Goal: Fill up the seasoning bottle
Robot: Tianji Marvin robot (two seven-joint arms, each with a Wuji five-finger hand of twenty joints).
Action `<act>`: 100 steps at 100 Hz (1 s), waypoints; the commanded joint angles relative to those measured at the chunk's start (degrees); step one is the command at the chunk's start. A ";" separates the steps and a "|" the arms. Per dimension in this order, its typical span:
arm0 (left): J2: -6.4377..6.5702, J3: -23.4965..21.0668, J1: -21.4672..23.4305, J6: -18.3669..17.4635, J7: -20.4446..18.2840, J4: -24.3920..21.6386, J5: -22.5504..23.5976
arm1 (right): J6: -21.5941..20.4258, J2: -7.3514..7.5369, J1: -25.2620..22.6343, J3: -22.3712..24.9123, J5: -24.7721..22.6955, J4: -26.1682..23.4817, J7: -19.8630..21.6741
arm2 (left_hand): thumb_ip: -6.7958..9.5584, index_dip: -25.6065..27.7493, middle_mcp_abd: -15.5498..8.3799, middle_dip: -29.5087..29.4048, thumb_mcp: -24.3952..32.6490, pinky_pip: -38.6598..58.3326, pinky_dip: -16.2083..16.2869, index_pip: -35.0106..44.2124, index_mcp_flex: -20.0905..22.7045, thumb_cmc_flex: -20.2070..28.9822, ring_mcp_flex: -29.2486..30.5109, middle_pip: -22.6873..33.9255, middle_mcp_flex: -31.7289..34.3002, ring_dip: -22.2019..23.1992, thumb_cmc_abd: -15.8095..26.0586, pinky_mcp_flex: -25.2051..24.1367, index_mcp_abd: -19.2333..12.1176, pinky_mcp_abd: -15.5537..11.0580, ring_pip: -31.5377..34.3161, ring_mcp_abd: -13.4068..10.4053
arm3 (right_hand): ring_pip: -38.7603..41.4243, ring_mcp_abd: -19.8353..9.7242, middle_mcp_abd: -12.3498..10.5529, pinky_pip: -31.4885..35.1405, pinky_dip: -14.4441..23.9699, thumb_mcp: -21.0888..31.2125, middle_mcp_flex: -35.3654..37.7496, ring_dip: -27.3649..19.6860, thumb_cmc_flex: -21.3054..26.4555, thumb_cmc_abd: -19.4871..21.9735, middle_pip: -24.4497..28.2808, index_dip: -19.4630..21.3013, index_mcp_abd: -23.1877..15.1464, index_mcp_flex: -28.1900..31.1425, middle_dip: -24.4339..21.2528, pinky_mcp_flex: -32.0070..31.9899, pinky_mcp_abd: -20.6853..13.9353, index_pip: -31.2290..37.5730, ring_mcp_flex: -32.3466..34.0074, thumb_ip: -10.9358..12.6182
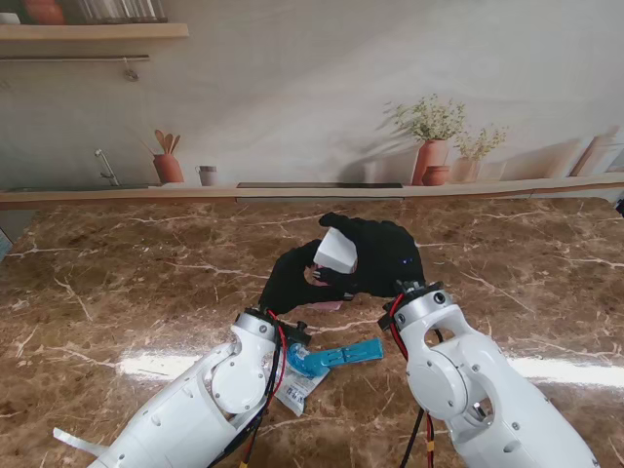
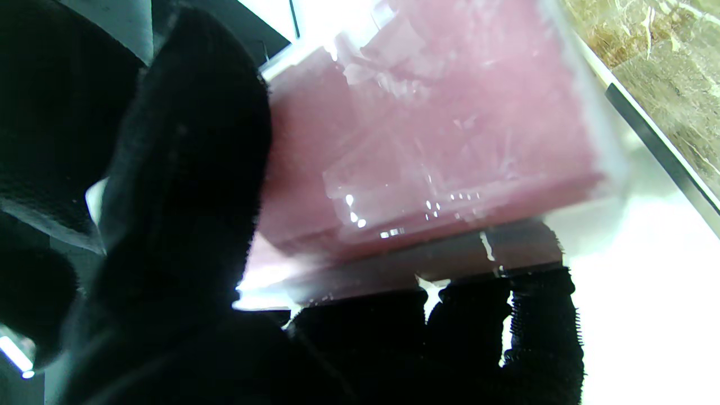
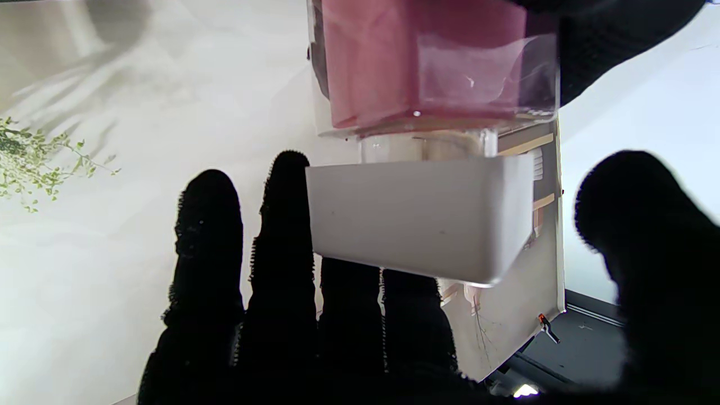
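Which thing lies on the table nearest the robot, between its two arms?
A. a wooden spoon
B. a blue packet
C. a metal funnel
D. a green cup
B. In the stand view a blue packet lies flat on the marble table between the arms, nearer to me than the left hand and the right hand, which hold the pink bottle and its white cap.

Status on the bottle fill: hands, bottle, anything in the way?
Left hand shut on seasoning bottle, pink contents inside. Right hand at its white cap, grip unclear. Blue packet lies nearer to me on the table, clear of both hands.
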 commanded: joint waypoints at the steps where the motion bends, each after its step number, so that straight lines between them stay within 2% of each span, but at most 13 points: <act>1: -0.27 0.00 -0.12 -0.24 0.38 -0.49 0.12 | 0.37 0.03 -0.09 0.01 0.23 -0.27 1.38 | -0.61 4.76 -6.49 1.98 21.97 -0.87 0.94 13.31 10.79 13.04 3.42 2.36 3.98 2.34 20.93 -1.15 -18.90 -3.02 7.61 -2.42 | -2.40 0.15 -1.37 -1.60 -0.89 -0.35 -1.49 -1.76 -1.41 0.52 -1.42 -0.23 -1.09 -0.26 -1.17 -1.10 0.65 -0.25 -3.27 2.20; 14: -0.23 -0.07 -0.14 -0.25 0.37 -0.55 0.25 | 0.26 0.12 0.32 -0.24 0.21 -0.05 1.98 | -0.62 4.75 -6.43 1.97 21.95 -0.89 0.94 13.32 10.81 13.02 3.42 2.37 4.02 2.35 20.93 -1.16 -18.95 -2.97 7.59 -2.38 | -1.95 -0.22 -1.50 -1.73 -0.87 -0.27 -0.59 -1.78 -1.11 0.04 -1.25 -0.08 -1.38 1.04 -1.15 -0.63 0.70 0.26 -1.97 2.11; 25: -0.20 -0.15 -0.15 -0.29 0.41 -0.58 0.35 | 0.06 0.16 0.45 -0.42 -0.13 0.30 1.83 | -0.61 4.75 -6.48 1.99 21.97 -0.91 0.93 13.35 10.83 13.08 3.37 2.40 4.08 2.36 20.91 -1.17 -18.89 -2.99 7.58 -2.32 | -2.99 0.10 -1.26 -3.52 -1.43 0.17 -1.62 -2.50 -2.89 0.39 -2.48 -0.31 -1.55 0.46 -1.87 -1.64 1.13 -0.12 -3.12 2.10; 38: -0.14 -0.25 0.01 -0.24 0.36 -0.74 0.36 | -0.01 0.14 0.15 -0.07 -0.11 -0.06 1.66 | -0.60 4.73 -6.46 1.99 21.96 -0.92 0.94 13.36 10.92 13.09 3.40 2.43 4.12 2.39 20.91 -1.16 -18.73 -2.94 7.63 -2.29 | -5.12 -0.03 -1.15 -9.41 -2.89 0.49 -3.10 -3.99 -4.68 1.84 -3.34 -0.38 -1.93 0.11 -2.41 -5.37 1.92 -0.41 -5.69 1.92; 50: -0.10 -0.28 0.14 -0.17 0.36 -0.86 0.39 | -0.48 0.44 -0.49 1.11 0.06 -1.66 4.22 | -0.62 4.71 -6.44 2.00 21.94 -0.90 0.95 13.35 10.95 13.03 3.44 2.48 4.20 2.40 20.90 -1.11 -18.86 -2.92 7.65 -2.27 | -6.78 -0.34 -0.79 -15.90 -3.69 0.03 -5.14 -5.23 -6.70 3.89 -4.31 -0.54 -1.31 -1.01 -2.89 -9.22 2.07 -1.16 -8.80 1.64; 58: -0.09 -0.28 0.19 -0.12 0.35 -0.93 0.38 | -1.19 0.56 -0.61 1.71 0.01 -2.17 5.02 | -0.60 4.69 -6.37 1.96 21.99 -0.91 0.96 13.33 10.97 13.07 3.43 2.42 4.09 2.40 20.90 -1.16 -18.78 -2.93 7.66 -2.23 | -7.17 -0.28 -0.74 -17.44 -3.74 -0.20 -5.69 -5.48 -7.51 4.76 -4.55 -0.54 -1.28 -1.26 -2.99 -10.43 2.01 -1.31 -9.78 1.51; 85: -0.05 -0.32 0.19 -0.18 0.23 -1.01 0.37 | -1.84 0.59 -1.06 2.89 0.33 -3.41 5.62 | -0.62 4.72 -6.41 1.97 22.07 -0.86 0.98 13.31 10.98 13.02 3.54 2.48 4.16 2.42 20.89 -1.02 -18.85 -3.00 7.70 -2.24 | -7.62 0.58 -0.70 -21.90 -3.84 -0.66 -5.96 -6.01 -7.13 5.55 -5.19 -0.49 -3.53 -0.22 -3.42 -12.93 2.52 -1.16 -10.50 1.42; 100: -0.04 -0.36 0.25 -0.11 0.29 -1.11 0.44 | -2.27 0.51 -1.46 3.92 -0.21 -3.79 4.61 | -0.65 4.76 -6.47 1.97 22.04 -0.87 0.98 13.31 10.94 12.97 3.53 2.45 4.13 2.42 20.87 -1.03 -18.96 -3.03 7.68 -2.27 | -8.21 0.52 -0.78 -23.32 -3.65 -0.71 -6.07 -6.54 -6.75 6.52 -5.65 -0.53 -4.19 0.04 -3.76 -13.44 2.62 -1.18 -11.02 1.59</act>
